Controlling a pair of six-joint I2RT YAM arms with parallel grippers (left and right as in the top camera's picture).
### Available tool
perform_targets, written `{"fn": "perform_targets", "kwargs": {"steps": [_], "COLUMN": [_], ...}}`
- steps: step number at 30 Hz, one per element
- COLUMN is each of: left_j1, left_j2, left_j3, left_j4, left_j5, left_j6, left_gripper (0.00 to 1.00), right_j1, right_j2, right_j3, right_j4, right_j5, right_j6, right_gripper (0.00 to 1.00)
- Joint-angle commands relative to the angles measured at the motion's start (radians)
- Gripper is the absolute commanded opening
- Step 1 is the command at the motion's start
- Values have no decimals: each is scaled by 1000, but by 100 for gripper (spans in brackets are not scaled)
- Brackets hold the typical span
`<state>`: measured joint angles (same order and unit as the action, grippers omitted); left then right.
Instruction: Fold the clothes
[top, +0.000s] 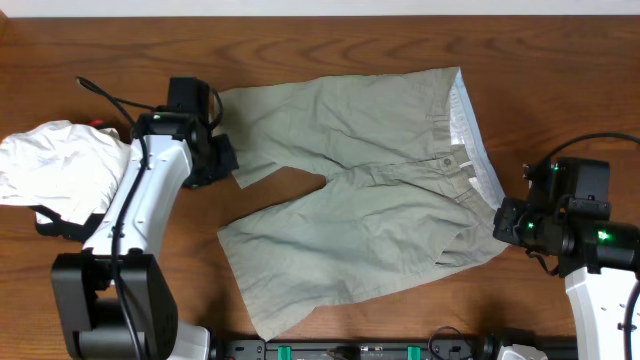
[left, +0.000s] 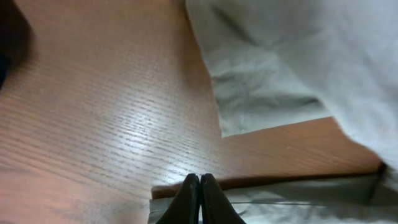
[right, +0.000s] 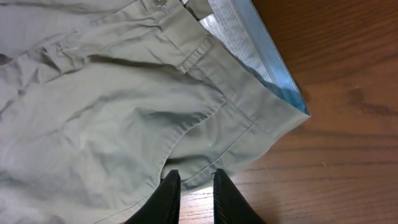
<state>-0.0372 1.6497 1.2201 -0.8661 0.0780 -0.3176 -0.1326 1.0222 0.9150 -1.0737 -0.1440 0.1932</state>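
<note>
Overhead and wrist views, read from left to right. At the far left I see a crumpled white garment (top: 45, 160) lying on the wooden table (top: 330, 40), with a black cable (top: 100, 93) curling just behind it. The left arm reaches up beside this garment, and the left gripper (left: 200, 186) sits at the hem of the upper leg of the shorts (top: 370, 210). In the wrist view its two fingers are pressed together with no gap, their tips at the edge of a pale strip of cloth. I cannot tell whether any cloth is caught between them. The shorts lie spread flat in the middle of the table, both legs pointing left, one nearer the far edge and one angled toward the near side, with bare wood showing in the notch between them. The waistband (top: 468, 140) faces right and gapes a little, showing the lighter striped lining (right: 249, 43), with a button (top: 449, 160) at its middle. At the right, the right gripper (right: 193, 186) hovers at the near corner of the waistband. Its fingers (right: 169, 196) stand slightly apart, straddling the lower edge of the cloth, and pinch nothing that I can see.
</note>
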Motion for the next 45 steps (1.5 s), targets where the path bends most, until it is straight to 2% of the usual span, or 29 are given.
{"fn": "perform_targets", "kwargs": {"steps": [1, 4, 6, 7, 8, 12, 29, 33, 36, 37, 42, 45], "left_j1": [1, 1, 1, 1, 1, 1, 0, 0, 0, 0, 2, 13], "left_j2": [10, 11, 13, 14, 18, 48, 293, 316, 320, 320, 318, 311], "left_j3": [-22, -25, -26, -26, -26, -26, -26, -26, -26, -26, -25, -25], "left_j4": [-8, -6, 5, 13, 20, 34, 184, 199, 200, 200, 159, 74], "left_j5": [-11, 41, 52, 53, 53, 53, 206, 207, 206, 206, 197, 89], "left_j6": [-2, -2, -2, -2, -2, -2, -22, -29, -29, -29, -26, -18], "left_gripper": [6, 6, 10, 17, 30, 41, 44, 41, 13, 7, 6, 6], "right_j1": [7, 7, 7, 7, 7, 7, 7, 7, 7, 7, 7, 7], "right_j2": [-1, -1, -1, -1, -1, -1, -1, -1, -1, -1, -1, -1], "right_j3": [5, 5, 5, 5, 5, 5, 5, 5, 5, 5, 5, 5], "right_j4": [3, 4, 3, 3, 3, 0, 0, -1, -1, -1, -1, 0], "right_j5": [6, 6, 6, 6, 6, 6, 6, 6, 6, 6, 6, 7], "right_j6": [-7, -7, -7, -7, -7, -7, -7, -7, -7, -7, -7, -7], "right_gripper": [18, 18, 18, 18, 18, 18, 18, 18, 18, 18, 18, 18]}}
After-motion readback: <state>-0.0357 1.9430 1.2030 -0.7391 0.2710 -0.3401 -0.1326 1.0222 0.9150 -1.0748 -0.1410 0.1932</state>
